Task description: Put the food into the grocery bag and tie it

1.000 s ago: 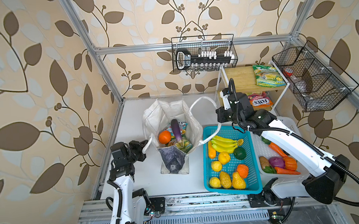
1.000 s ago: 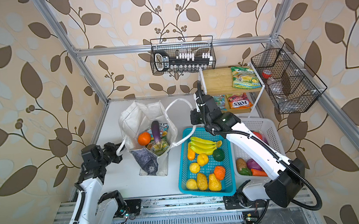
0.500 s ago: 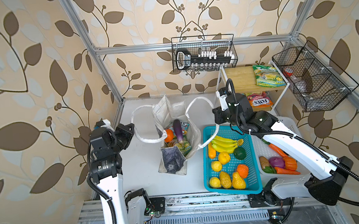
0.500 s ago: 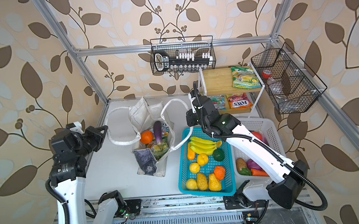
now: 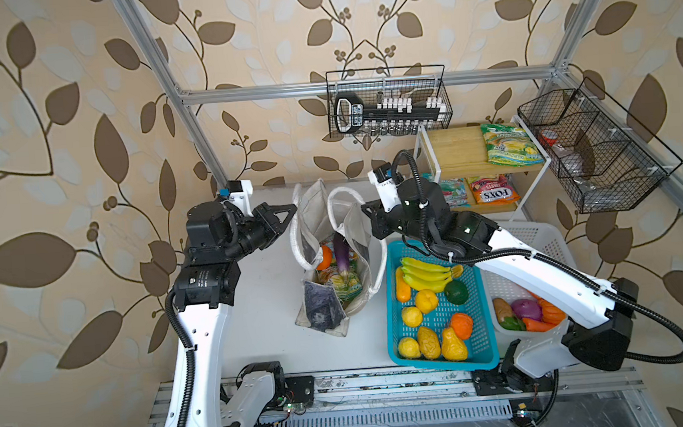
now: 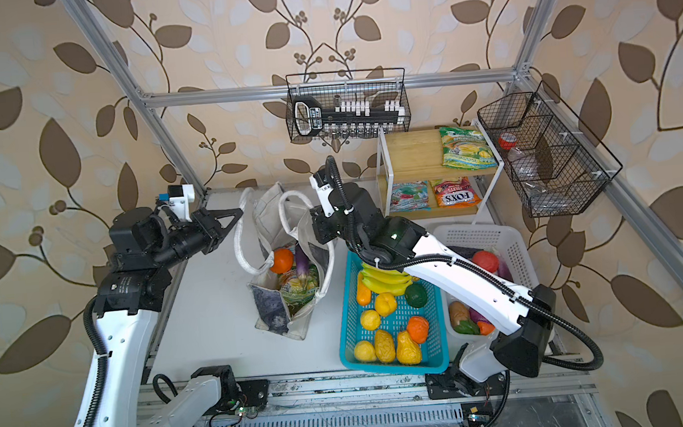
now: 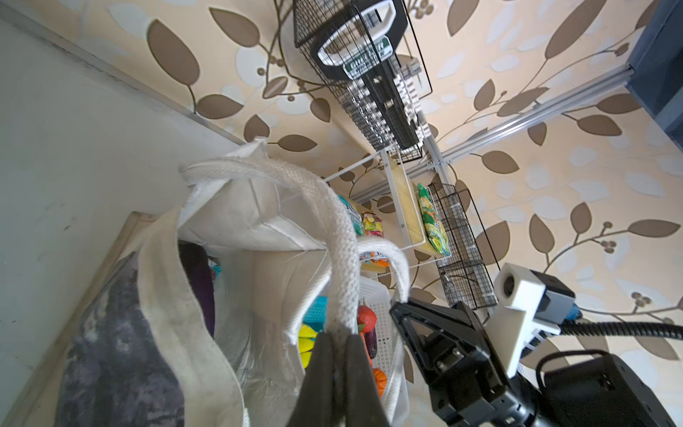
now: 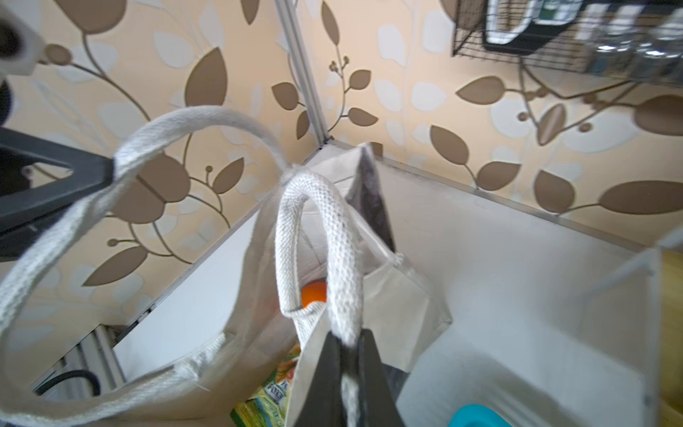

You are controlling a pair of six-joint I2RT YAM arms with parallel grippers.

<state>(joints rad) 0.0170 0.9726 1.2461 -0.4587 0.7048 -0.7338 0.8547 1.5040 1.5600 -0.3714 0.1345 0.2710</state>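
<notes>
Left gripper [image 7: 335, 338] has risen to mid-frame; it and right gripper [image 8: 349, 338] clamp the off-white cloth grocery bag's [image 5: 310, 208] white rope handles [image 7: 343, 258], so tying looks next.

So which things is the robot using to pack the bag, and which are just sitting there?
For the job:
- grocery bag
- orange, eggplant and snack packet inside it
- left end effector, shut on one handle
- right end effector, shut on the other handle

Just lying about:
- teal basket
- white basket
- wire basket on the back wall
- wooden shelf
</notes>
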